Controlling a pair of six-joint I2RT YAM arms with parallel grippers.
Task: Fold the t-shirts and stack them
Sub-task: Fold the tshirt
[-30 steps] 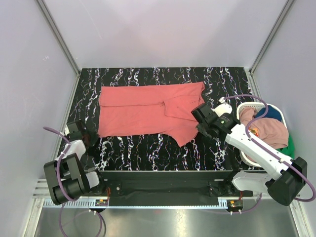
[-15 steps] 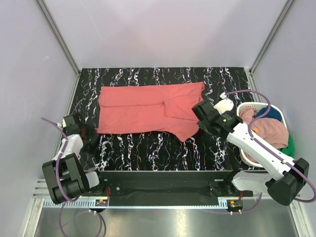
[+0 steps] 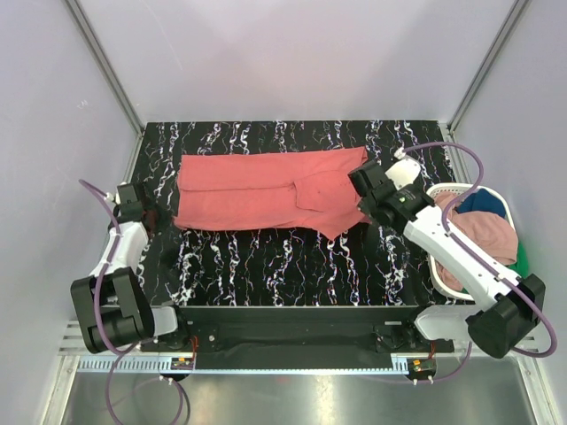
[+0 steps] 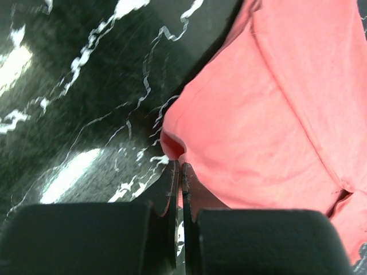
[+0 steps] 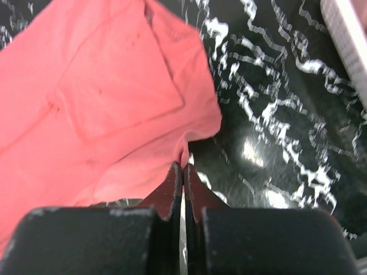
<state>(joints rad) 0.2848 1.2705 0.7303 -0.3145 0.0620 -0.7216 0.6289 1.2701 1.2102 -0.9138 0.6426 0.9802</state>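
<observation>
The coral-red t-shirt (image 3: 257,190) lies spread across the middle of the black marbled table, its near edge lifted. My left gripper (image 3: 168,210) is shut on the shirt's near left corner (image 4: 175,146). My right gripper (image 3: 361,212) is shut on the shirt's near right corner (image 5: 184,150). The dusty pink t-shirt (image 3: 483,235), the dark blue t-shirt (image 3: 485,200) and a strip of the green t-shirt (image 3: 523,259) are bunched in the white basket at the right.
The white plastic laundry basket (image 3: 446,191) stands at the table's right edge, close behind my right arm. Grey walls enclose the table (image 3: 292,261) on three sides. Its near edge is a black rail by the arm bases.
Both grippers have moved away from the arm bases, carrying the shirt's near edge toward the far side. The shirt's near hem now sits further back and the cloth is narrower front to back.
</observation>
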